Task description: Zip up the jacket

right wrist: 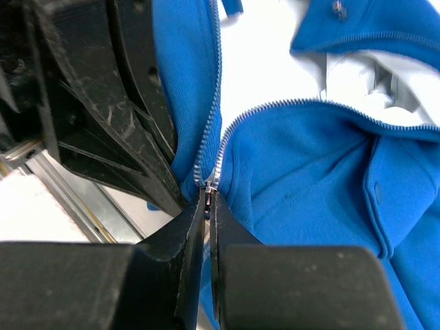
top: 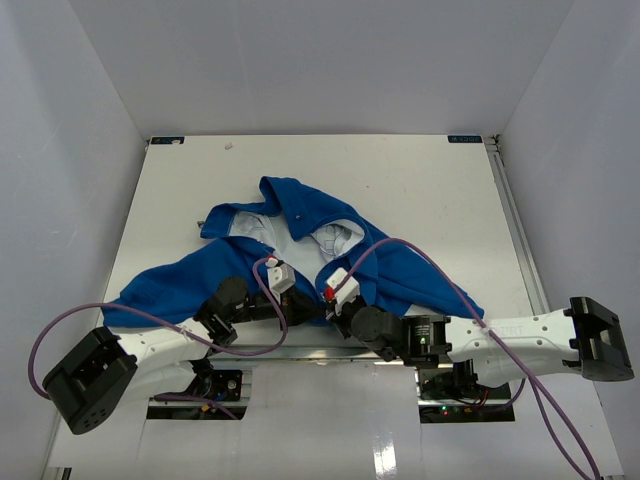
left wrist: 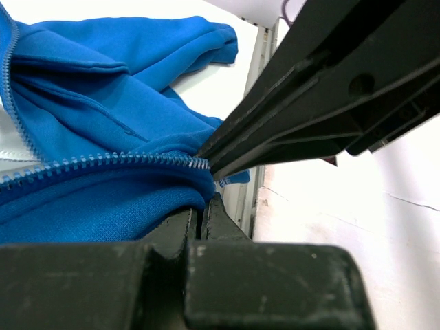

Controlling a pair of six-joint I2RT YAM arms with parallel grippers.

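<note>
The bright-blue jacket (top: 300,212) lies open on the white table (top: 430,180), its pale lining facing up. Both grippers meet at its near hem. My right gripper (right wrist: 210,196) is shut on the small metal zipper slider (right wrist: 212,184) at the bottom of the zipper. From there the two rows of teeth (right wrist: 214,89) part upward. My left gripper (left wrist: 200,214) is shut, with blue hem fabric (left wrist: 103,206) pinched at its tips just beside the slider. A zipper row (left wrist: 103,159) runs left from there. From above, the left gripper (top: 305,306) and right gripper (top: 330,304) nearly touch.
A metal rail (left wrist: 245,196) runs along the table's near edge right under the grippers. Purple cables (top: 430,272) loop over the jacket's right side. One sleeve (top: 165,285) spreads to the near left. White walls (top: 60,200) enclose the table.
</note>
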